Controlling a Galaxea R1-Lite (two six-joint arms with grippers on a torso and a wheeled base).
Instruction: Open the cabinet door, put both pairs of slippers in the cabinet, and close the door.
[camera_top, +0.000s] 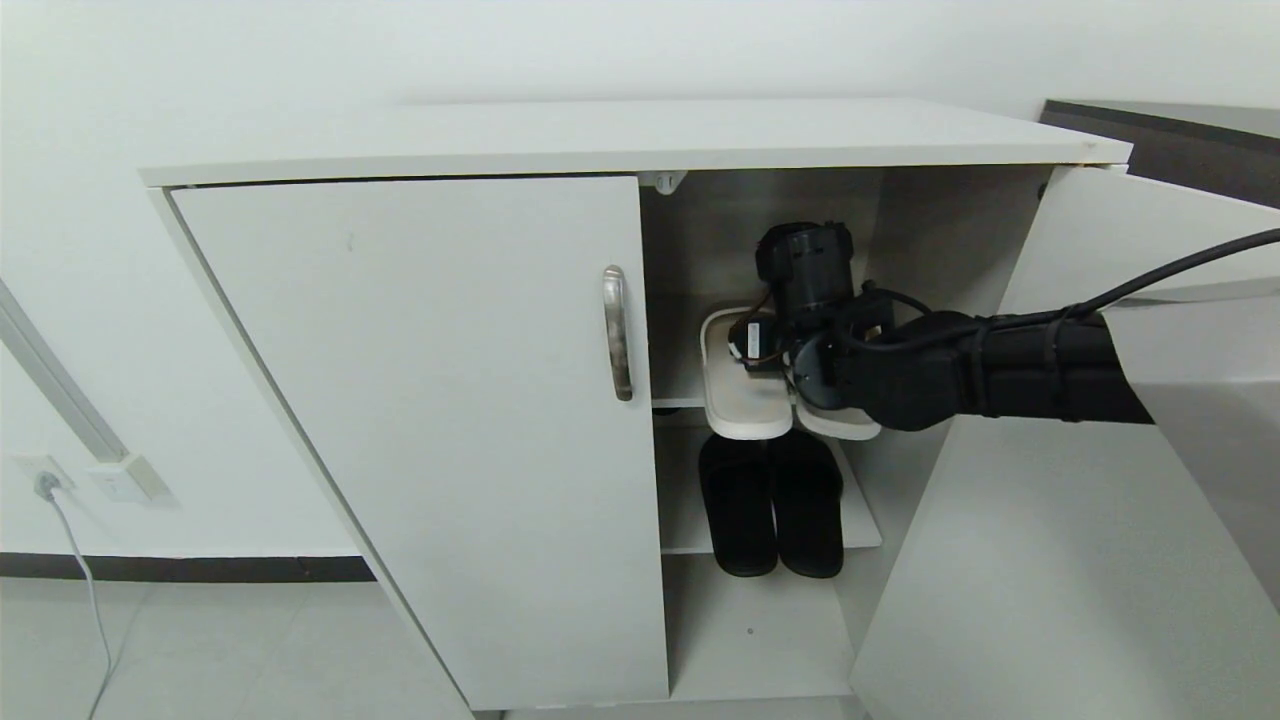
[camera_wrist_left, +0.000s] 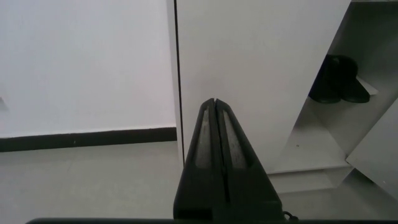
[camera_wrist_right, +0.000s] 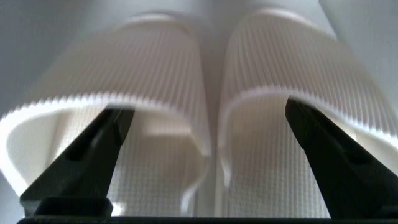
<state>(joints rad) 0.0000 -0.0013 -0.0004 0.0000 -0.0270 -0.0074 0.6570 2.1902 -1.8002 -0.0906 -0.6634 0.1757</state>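
your right gripper (camera_wrist_right: 206, 112) sits inside the cabinet (camera_top: 600, 135), its fingers (camera_wrist_right: 81, 165) spread wide and clamping nothing. just ahead of them are the white slippers (camera_top: 745, 412), one finger before the mouth of each. the pair lies side by side on the cabinet's upper shelf (camera_top: 675, 403), heels overhanging the shelf's front edge. the black slippers (camera_top: 770, 510) rest as a pair on the lower shelf (camera_top: 862, 532) directly beneath, in the cabinet's right half. the cabinet's right door (camera_top: 1050, 560) stands swung open. its left door (camera_top: 420, 430) is shut, with the handle (camera_top: 617, 335) at its inner edge. your left gripper (camera_wrist_left: 214, 109) hangs outside the cabinet, facing the shut left door, fingers pressed together on nothing.
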